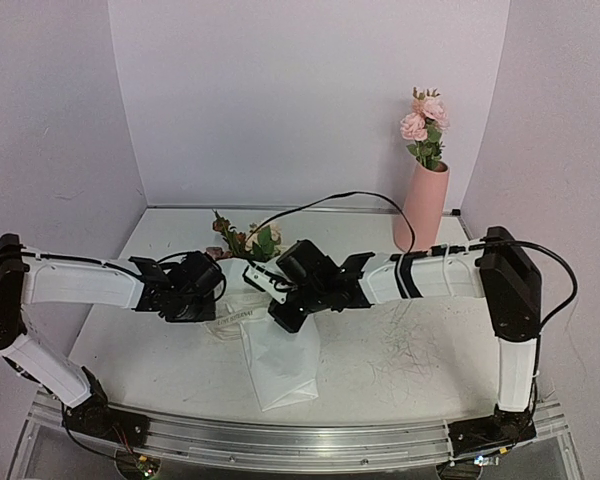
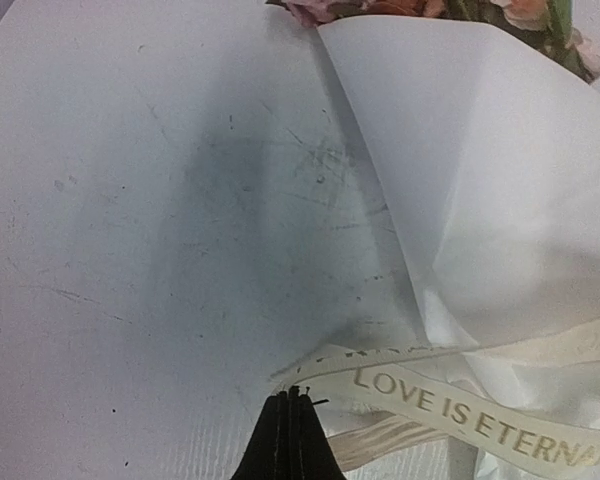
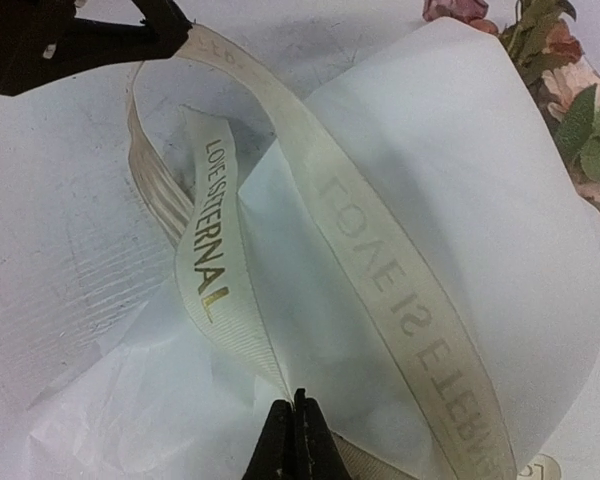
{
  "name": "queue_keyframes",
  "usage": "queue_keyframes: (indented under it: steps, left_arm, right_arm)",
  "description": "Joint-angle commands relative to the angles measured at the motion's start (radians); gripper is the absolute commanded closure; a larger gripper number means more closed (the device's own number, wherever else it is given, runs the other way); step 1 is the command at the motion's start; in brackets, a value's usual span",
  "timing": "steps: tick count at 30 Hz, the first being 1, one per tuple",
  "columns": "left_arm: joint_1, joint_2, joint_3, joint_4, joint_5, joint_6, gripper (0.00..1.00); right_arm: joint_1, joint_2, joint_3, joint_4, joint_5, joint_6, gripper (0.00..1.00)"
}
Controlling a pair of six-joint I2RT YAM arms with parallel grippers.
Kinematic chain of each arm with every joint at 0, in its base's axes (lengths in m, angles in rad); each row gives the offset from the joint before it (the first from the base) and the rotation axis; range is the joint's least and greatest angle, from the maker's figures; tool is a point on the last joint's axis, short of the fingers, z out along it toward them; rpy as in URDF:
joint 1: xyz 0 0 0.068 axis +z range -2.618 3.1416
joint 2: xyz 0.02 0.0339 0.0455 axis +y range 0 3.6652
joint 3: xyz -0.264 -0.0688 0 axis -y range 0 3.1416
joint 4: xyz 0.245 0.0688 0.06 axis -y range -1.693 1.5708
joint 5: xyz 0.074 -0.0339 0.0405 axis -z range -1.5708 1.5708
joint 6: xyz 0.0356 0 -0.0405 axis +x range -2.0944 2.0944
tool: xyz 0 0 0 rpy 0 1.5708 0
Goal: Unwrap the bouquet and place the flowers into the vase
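Observation:
The bouquet lies on the table between my arms, its flowers pointing to the back and its white paper cone toward the front. The same flowers peek over the paper in the right wrist view. A cream lettered ribbon loops loosely over the paper. My left gripper is shut on one end of the ribbon. My right gripper is shut on another stretch of it. The pink vase stands at the back right, apart from both grippers.
Two brighter pink roses stand in the vase. A black cable arches over the table toward the right arm. White walls close in the table on three sides. A metal rail runs along the near edge.

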Motion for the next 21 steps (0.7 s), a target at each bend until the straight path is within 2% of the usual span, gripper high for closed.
queue_keyframes:
  steps: [1, 8, 11, 13, 14, 15, 17, 18, 19, 21]
  left_arm:
    - [0.069, -0.065, -0.045, 0.003, -0.017, -0.083, 1.0]
    - [0.166, -0.206, -0.17, 0.0, -0.022, -0.221, 1.0]
    - [0.18, -0.243, -0.216, -0.002, -0.027, -0.3, 0.97]
    - [0.181, -0.244, -0.231, -0.002, -0.026, -0.317, 0.85]
    - [0.181, -0.238, -0.231, -0.002, -0.028, -0.312, 0.71]
    - [0.181, -0.231, -0.228, -0.003, -0.029, -0.301, 0.6]
    - [0.18, -0.217, -0.214, -0.004, -0.03, -0.266, 0.38]
    - [0.18, -0.212, -0.2, -0.003, -0.023, -0.233, 0.32]
    - [0.18, -0.209, -0.184, 0.001, -0.011, -0.191, 0.31]
    - [0.178, -0.2, -0.138, 0.021, 0.025, -0.059, 0.31]
  right_arm:
    - [-0.074, -0.116, -0.039, 0.04, 0.038, 0.159, 1.0]
    - [-0.228, -0.219, -0.183, 0.043, 0.158, 0.439, 1.0]
    - [-0.299, -0.254, -0.265, 0.04, 0.228, 0.55, 1.0]
    - [-0.334, -0.267, -0.308, 0.032, 0.249, 0.607, 1.0]
    - [-0.346, -0.272, -0.328, 0.025, 0.257, 0.628, 0.98]
    - [-0.353, -0.277, -0.342, 0.018, 0.267, 0.644, 0.84]
    - [-0.356, -0.287, -0.364, 0.007, 0.285, 0.663, 0.45]
    - [-0.356, -0.293, -0.376, 0.002, 0.291, 0.671, 0.36]
    - [-0.356, -0.301, -0.383, -0.001, 0.293, 0.675, 0.33]
    - [-0.356, -0.318, -0.391, -0.001, 0.282, 0.66, 0.32]
